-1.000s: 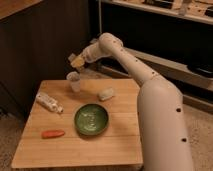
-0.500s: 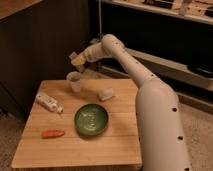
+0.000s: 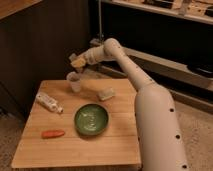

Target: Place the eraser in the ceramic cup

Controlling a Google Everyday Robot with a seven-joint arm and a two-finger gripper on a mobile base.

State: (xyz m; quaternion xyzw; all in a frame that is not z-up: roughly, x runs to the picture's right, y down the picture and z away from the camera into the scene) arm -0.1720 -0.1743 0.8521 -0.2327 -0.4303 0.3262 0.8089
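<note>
The small white ceramic cup (image 3: 74, 82) stands upright near the far left corner of the wooden table (image 3: 115, 145). My gripper (image 3: 76, 62) hangs just above the cup, a little over its rim. It is shut on a small tan block, the eraser (image 3: 77, 63). The arm (image 3: 150, 110) reaches in from the right, over the far side of the table.
A dark green bowl (image 3: 91, 119) sits at the table's middle. A white bottle (image 3: 48, 102) lies at the left, an orange carrot (image 3: 52, 134) at the front left, and a pale sponge-like block (image 3: 106, 93) to the right of the cup. Dark shelves stand behind.
The gripper with the eraser has stayed over the cup, shifting only slightly downward. Nothing on the table has moved.
</note>
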